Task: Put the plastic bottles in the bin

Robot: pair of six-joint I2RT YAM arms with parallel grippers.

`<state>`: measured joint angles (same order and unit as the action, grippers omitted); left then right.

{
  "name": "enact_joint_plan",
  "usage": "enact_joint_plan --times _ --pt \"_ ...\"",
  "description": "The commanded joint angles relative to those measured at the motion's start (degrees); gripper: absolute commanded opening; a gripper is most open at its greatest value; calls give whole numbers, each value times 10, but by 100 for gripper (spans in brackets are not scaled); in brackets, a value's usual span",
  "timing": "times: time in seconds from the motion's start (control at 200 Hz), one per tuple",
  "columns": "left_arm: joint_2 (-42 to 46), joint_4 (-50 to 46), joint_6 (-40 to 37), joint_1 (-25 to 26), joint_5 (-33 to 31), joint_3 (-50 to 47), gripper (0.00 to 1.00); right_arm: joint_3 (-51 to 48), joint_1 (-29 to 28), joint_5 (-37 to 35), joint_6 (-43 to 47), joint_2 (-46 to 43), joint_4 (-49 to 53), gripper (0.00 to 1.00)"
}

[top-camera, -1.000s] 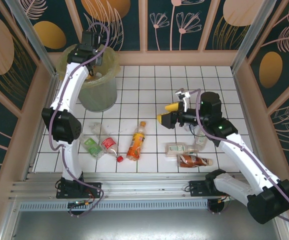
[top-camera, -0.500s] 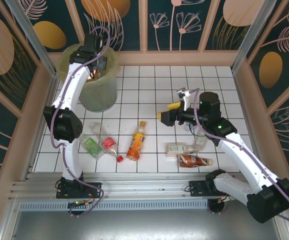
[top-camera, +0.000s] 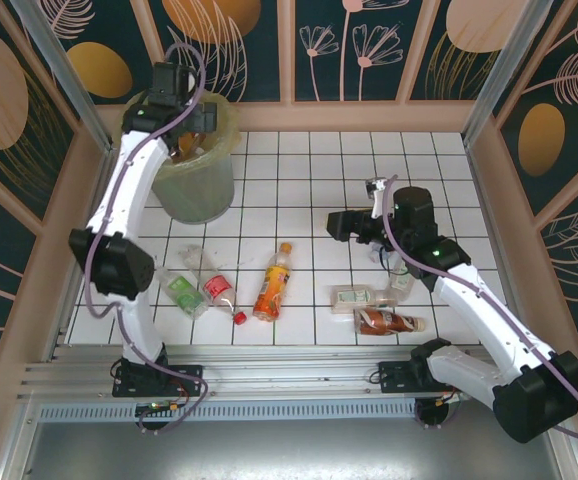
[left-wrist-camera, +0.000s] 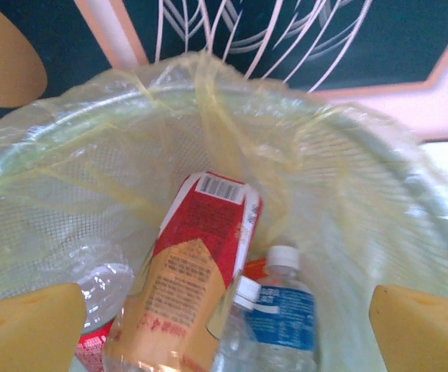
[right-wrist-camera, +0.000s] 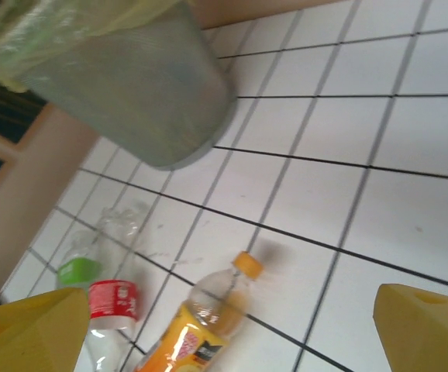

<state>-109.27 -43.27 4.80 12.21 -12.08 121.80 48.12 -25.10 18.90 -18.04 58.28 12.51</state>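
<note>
1. Under both arms, a white tiled table with dark grout is sitting inside teal wall panels painted with peach flowers.
2. Bin is standing at the far left corner; a red-labelled bottle and a blue-labelled bottle are lying inside it.
3. Left gripper is hovering over the bin mouth, fingers spread wide, holding nothing.
4. Right gripper is hanging above mid-table tiles, fingers wide apart, touching nothing.
5. Orange-labelled bottle and green-labelled bottle are lying loose on the near tiles.
</note>
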Motion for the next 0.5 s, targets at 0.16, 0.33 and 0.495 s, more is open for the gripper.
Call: enact_joint_plan --times 0.16,0.33,0.495 --pt "243 216 96 -3 260 -257 98 -10 6 -190 -104 -4 99 89" --pt "340 387 194 -2 448 -452 99 -26 25 -233 -138 2 123 87" --pt "407 570 304 3 586 -616 99 -37 59 -257 -151 23 145 87"
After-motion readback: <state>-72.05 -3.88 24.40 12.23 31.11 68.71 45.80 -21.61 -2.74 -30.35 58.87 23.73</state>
